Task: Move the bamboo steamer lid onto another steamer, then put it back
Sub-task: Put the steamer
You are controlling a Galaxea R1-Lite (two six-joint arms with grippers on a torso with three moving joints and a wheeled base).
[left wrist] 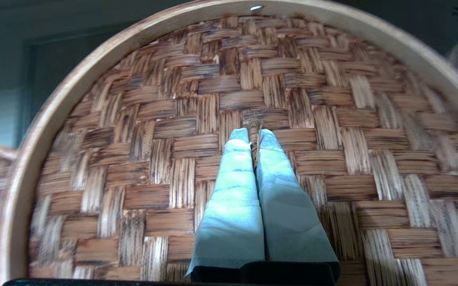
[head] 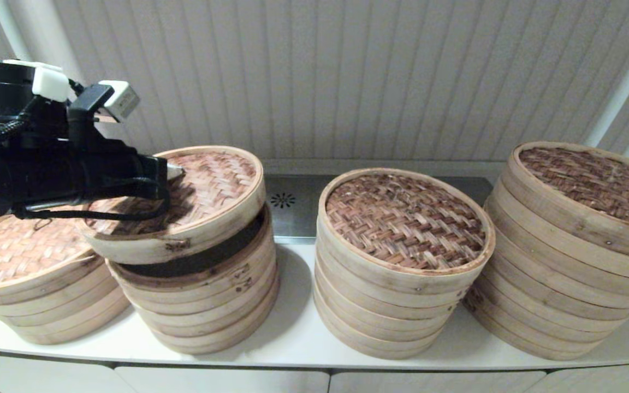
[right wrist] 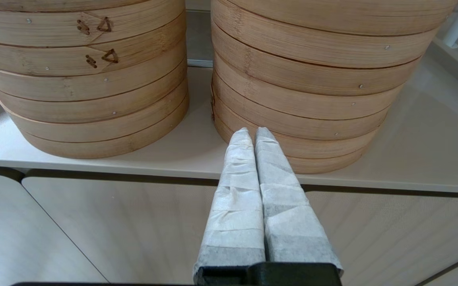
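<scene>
Head view shows the left gripper (head: 175,172) pinched shut on the small woven loop (left wrist: 254,133) at the centre of the bamboo steamer lid (head: 205,188). That lid hangs tilted above the second stack from the left (head: 211,295), with a dark gap open between its rim and the top tier. The low stack (head: 25,273) at far left sits close under the arm, the lid's left edge overlapping it in this view.

Main risk, as I judge it, is the grip itself: the left wrist view shows the padded fingers (left wrist: 233,190) closed on only a thin twist of fibre, so the tilted lid could swing or slip out if the arm moves sharply. A swinging rim might also clip the top tier of either neighbouring stack and shove it askew. Setting the lid down while it is tilted could leave it cocked on a rim rather than seated.

Right gripper (right wrist: 253,135) is closed on nothing, parked in front of the counter edge (right wrist: 173,169) near the two right-hand stacks (right wrist: 304,99).
</scene>
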